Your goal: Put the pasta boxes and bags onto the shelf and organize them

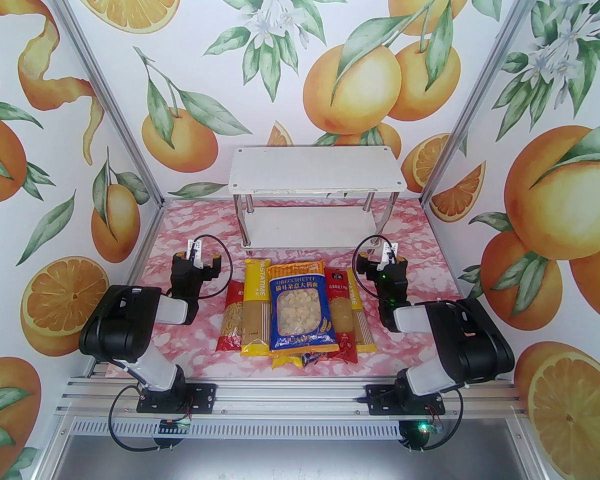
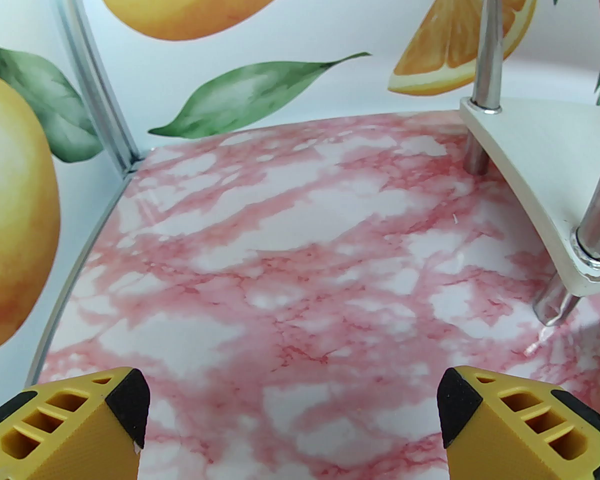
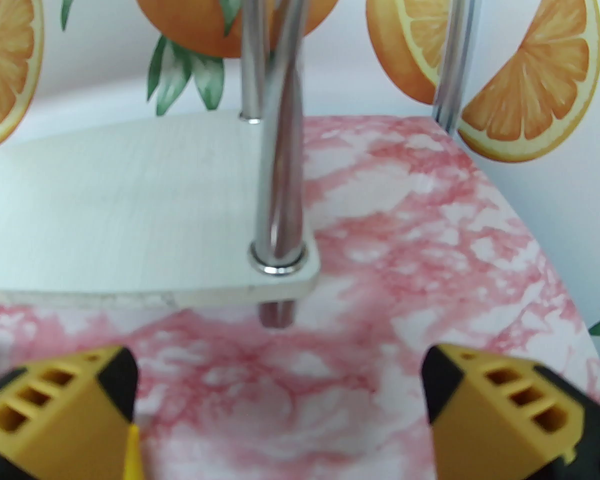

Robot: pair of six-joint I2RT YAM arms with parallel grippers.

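Observation:
The pasta lies in a pile on the pink marble table between both arms. A wide blue bag [image 1: 300, 308] with a clear window is on top. Beside it lie a yellow spaghetti pack [image 1: 256, 308] and a red bag [image 1: 232, 318] on the left, and a red pack [image 1: 341, 313] and a yellow pack [image 1: 362, 318] on the right. A dark blue end [image 1: 314, 357] peeks out underneath. The white two-tier shelf [image 1: 316, 173] stands behind, both boards bare. My left gripper [image 1: 196, 255] [image 2: 292, 408] is open over bare table left of the shelf. My right gripper [image 1: 387, 258] [image 3: 277, 388] is open by the shelf's front right leg [image 3: 280, 208].
Printed orange-pattern walls and aluminium frame posts [image 1: 125, 133] enclose the table on three sides. The shelf's lower board [image 2: 540, 168] sits low, with chrome legs [image 2: 597, 218] at its corners. Bare table lies left and right of the pile.

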